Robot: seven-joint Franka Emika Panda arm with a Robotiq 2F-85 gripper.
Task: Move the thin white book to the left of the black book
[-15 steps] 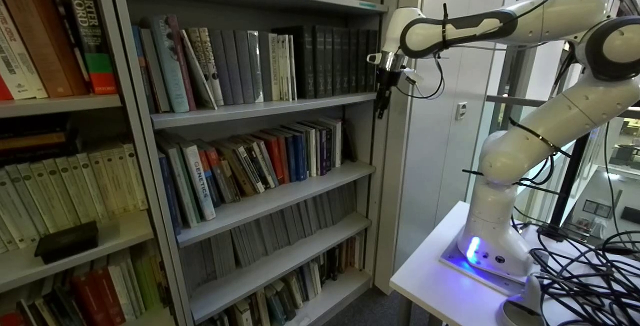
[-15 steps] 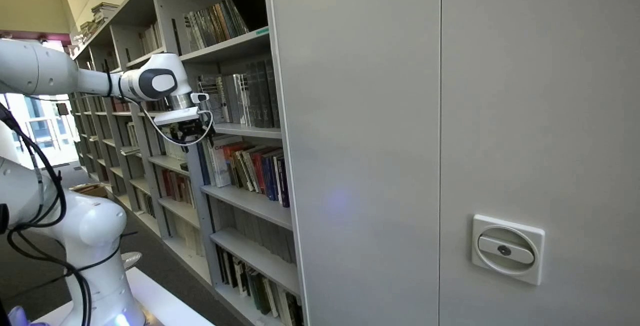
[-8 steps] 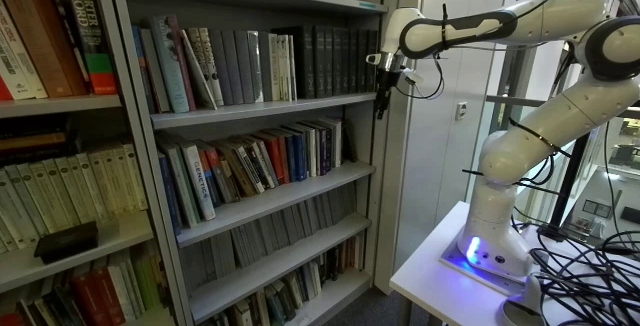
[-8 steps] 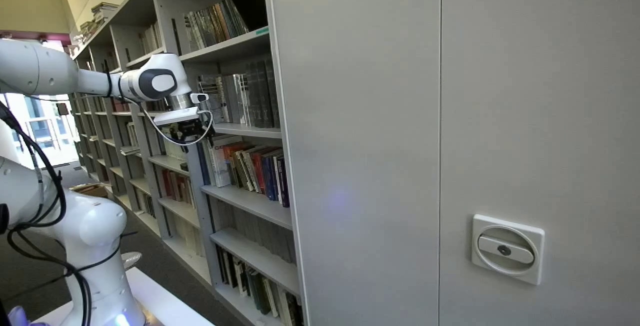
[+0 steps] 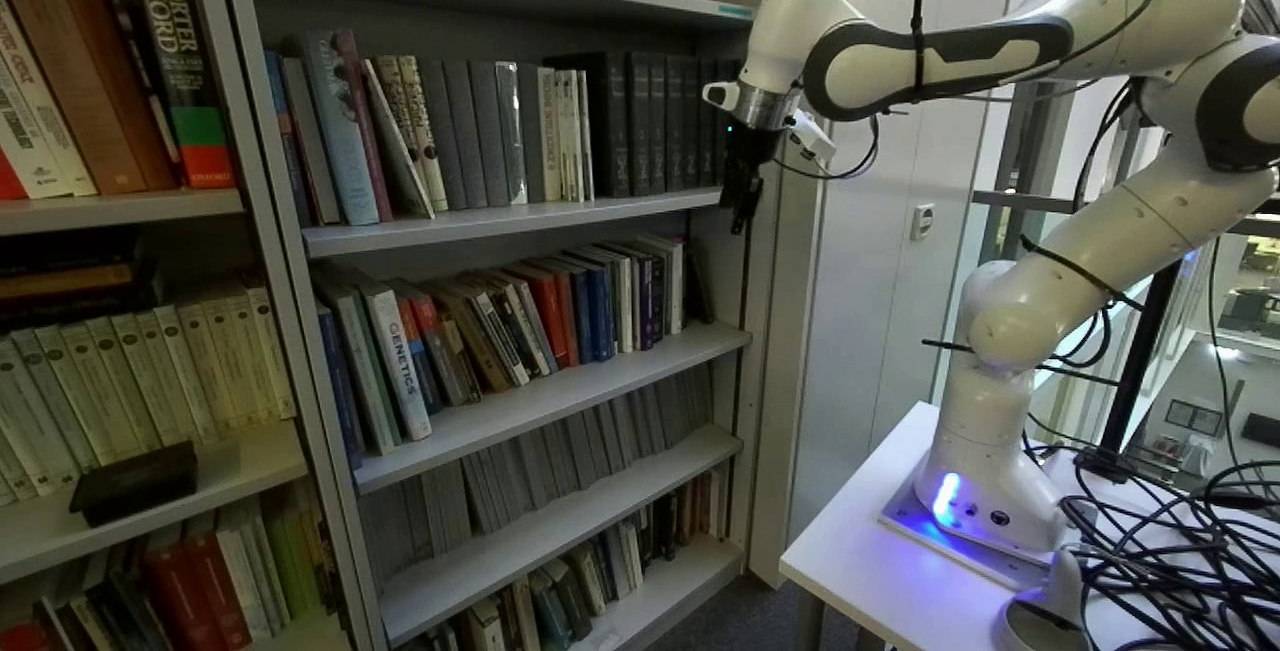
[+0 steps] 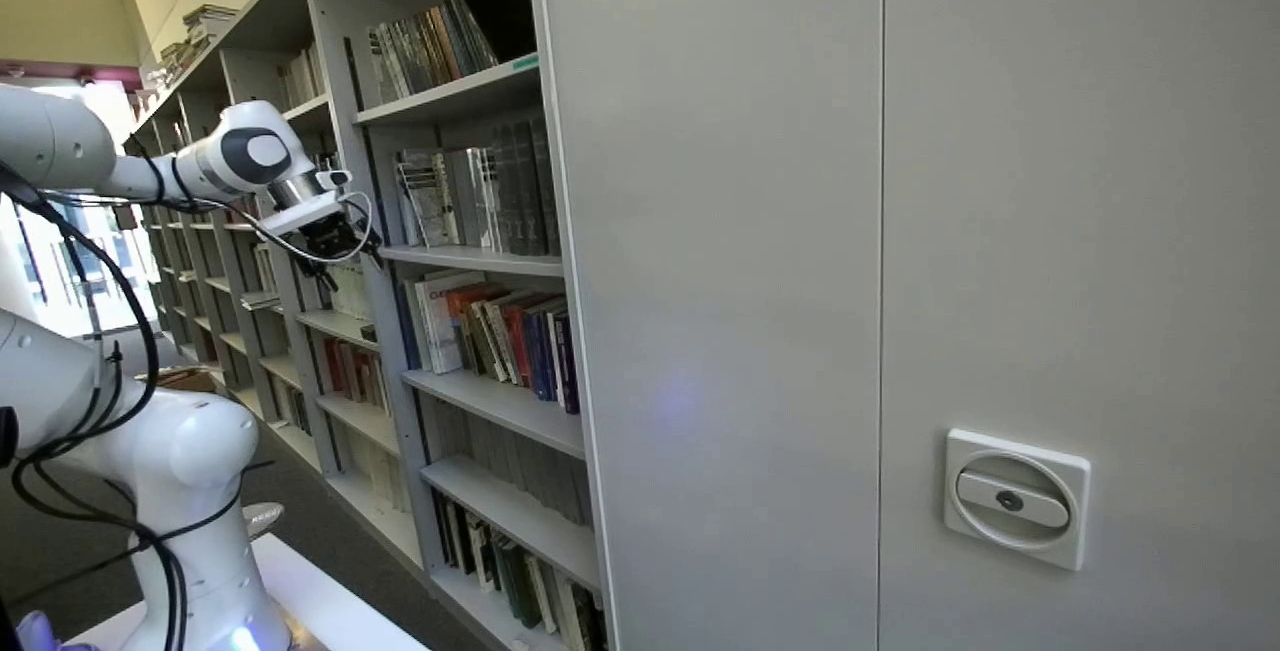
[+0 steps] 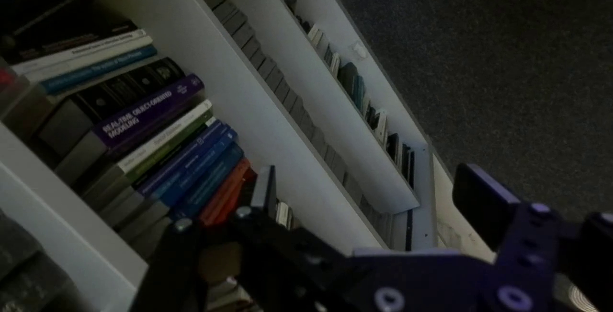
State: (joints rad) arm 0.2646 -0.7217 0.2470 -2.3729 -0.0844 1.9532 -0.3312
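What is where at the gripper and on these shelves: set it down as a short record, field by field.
gripper: open, holding nothing
thin white books: several, standing just left of the black volumes in an exterior view; which one the task means, cannot tell
black volumes: standing in a row on the same shelf
GENETICS book: white spine, tilted, on the shelf below
purple book: "Real-Time Object-Oriented Modeling", spine legible in the wrist view
arm base: on the white table, beside tangled cables
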